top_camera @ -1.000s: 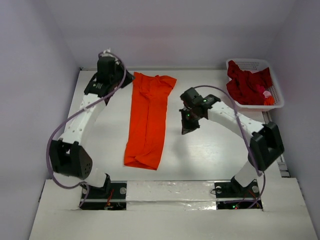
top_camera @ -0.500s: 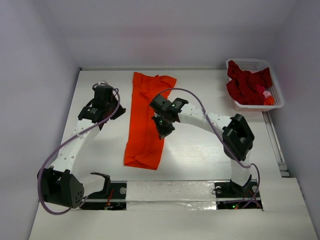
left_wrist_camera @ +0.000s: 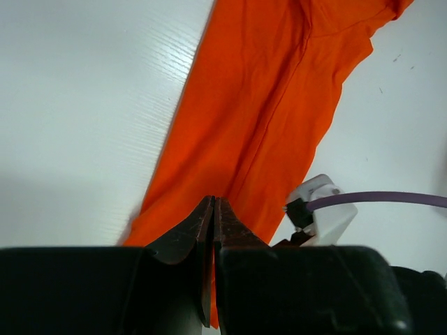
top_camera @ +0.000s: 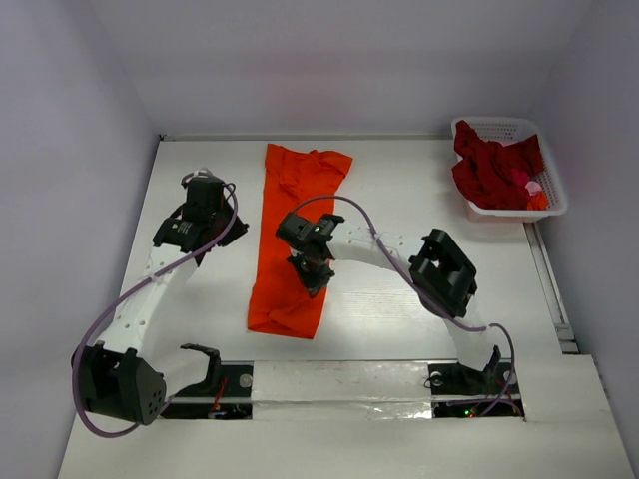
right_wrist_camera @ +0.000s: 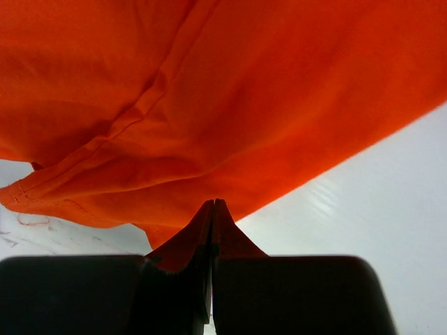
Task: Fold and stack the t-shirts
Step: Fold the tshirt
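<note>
Grippers are both hanging clenched: your right gripper (right_wrist_camera: 213,207) is meeting the edge of the orange t-shirt (top_camera: 300,180), its length slanting across ahead, your left gripper (left_wrist_camera: 213,209) well apart.

You have a white table (top_camera: 419,175) carrying the orange t-shirt (top_camera: 292,225), a long flat strip left of centre. White lattice basket (top_camera: 494,123) sits far right.
</note>
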Controlling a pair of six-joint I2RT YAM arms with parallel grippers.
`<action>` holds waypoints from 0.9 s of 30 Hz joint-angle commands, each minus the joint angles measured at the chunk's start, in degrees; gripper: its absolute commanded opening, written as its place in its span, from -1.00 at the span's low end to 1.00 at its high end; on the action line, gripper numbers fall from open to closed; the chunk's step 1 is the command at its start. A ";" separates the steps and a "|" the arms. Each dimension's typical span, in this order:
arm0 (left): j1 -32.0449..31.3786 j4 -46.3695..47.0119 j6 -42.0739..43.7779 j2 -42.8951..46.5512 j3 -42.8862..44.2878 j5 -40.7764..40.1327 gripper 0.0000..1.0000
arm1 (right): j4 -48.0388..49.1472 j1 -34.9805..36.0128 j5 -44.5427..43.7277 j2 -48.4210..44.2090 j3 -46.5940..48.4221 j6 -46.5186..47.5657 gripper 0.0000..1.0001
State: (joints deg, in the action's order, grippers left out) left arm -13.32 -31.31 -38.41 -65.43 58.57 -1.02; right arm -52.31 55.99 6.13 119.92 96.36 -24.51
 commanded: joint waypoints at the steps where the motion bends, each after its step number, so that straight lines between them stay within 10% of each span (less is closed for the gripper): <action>1: 0.31 -1.21 0.36 2.59 -0.38 -1.79 -1.00 | -1.38 2.98 -1.73 0.58 4.54 1.40 -1.00; 14: 0.31 -3.14 -0.08 3.73 0.94 -4.35 -1.00 | -3.76 4.13 -0.07 5.06 14.30 1.75 -1.00; 27: 0.31 -8.24 -0.78 5.49 5.33 -4.17 -1.00 | 8.19 4.13 3.10 5.42 -5.98 -0.01 -1.00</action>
State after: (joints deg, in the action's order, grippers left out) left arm -13.32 -37.52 -38.68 -61.80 61.73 -4.80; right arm -45.58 59.27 10.24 124.57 95.79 -24.49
